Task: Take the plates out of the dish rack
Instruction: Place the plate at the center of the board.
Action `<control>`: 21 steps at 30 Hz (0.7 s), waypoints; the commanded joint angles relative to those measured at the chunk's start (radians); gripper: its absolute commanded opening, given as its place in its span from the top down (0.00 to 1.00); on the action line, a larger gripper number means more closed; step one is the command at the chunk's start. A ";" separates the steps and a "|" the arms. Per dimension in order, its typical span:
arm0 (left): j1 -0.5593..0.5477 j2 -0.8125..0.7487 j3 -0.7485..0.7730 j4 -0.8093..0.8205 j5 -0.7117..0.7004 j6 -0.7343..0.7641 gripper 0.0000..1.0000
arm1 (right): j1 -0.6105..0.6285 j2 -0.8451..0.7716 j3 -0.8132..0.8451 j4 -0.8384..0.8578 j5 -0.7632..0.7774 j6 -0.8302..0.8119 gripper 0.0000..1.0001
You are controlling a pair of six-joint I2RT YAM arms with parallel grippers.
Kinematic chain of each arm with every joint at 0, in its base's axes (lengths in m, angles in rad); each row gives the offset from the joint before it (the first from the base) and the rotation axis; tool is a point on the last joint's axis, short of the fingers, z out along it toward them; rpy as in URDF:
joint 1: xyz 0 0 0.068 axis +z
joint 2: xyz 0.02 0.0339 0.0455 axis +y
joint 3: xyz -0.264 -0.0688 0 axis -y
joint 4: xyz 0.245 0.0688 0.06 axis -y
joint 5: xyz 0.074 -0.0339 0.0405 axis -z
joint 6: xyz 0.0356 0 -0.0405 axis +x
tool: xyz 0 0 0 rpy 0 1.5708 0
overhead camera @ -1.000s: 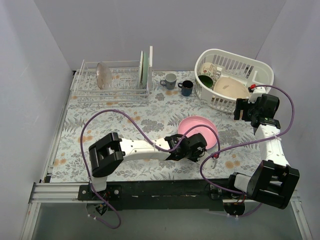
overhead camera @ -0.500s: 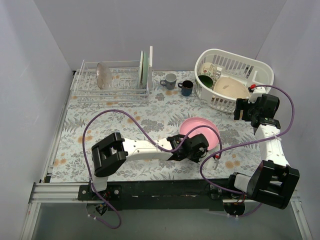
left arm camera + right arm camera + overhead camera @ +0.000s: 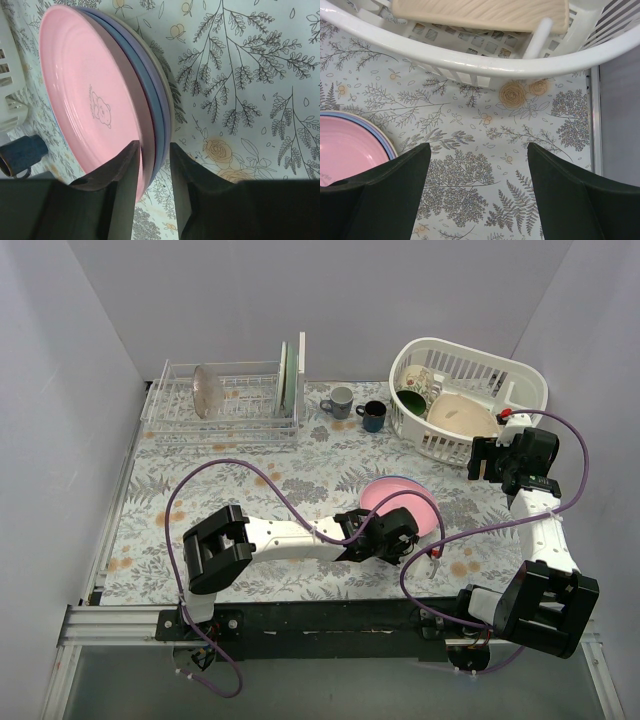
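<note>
Left gripper [image 3: 154, 147] jaws have parted wider. It shifted slightly right. The pink plate [image 3: 85, 95] between them has settled onto the plates beneath [image 3: 156, 95].

Dish rack [image 3: 222, 400] back-left; basket [image 3: 445, 343] back-right; plate stack [image 3: 385, 495] centre-front.

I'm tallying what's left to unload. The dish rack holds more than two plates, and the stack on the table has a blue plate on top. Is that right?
Not quite. On top of the stack lies the pink plate, not a blue one, as the left wrist view shows. The rest holds: the dish rack holds more than two plates, the mottled brown plate and the pale green plate among them.
</note>
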 commanded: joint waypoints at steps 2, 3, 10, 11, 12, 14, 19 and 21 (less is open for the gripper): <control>-0.007 -0.015 0.026 0.013 -0.007 -0.002 0.67 | -0.007 -0.028 0.003 0.015 -0.015 0.000 0.14; -0.007 -0.015 0.023 0.016 -0.011 -0.002 0.67 | -0.007 -0.026 0.003 0.015 -0.015 0.000 0.14; -0.007 -0.043 0.020 0.014 -0.036 -0.012 0.63 | -0.007 -0.023 0.003 0.014 -0.018 0.002 0.14; -0.006 -0.055 0.020 0.016 -0.040 -0.015 0.62 | -0.009 -0.023 0.003 0.014 -0.018 0.002 0.14; -0.005 -0.061 0.022 0.016 -0.053 -0.019 0.60 | -0.009 -0.023 0.002 0.015 -0.018 0.003 0.14; -0.004 -0.077 0.035 0.016 -0.060 -0.038 0.57 | -0.009 -0.022 0.002 0.015 -0.021 0.003 0.14; 0.028 -0.137 0.057 0.019 -0.071 -0.099 0.46 | -0.007 -0.020 0.002 0.015 -0.025 0.005 0.14; 0.066 -0.175 0.054 0.025 -0.048 -0.140 0.41 | -0.007 -0.018 0.002 0.015 -0.026 0.003 0.14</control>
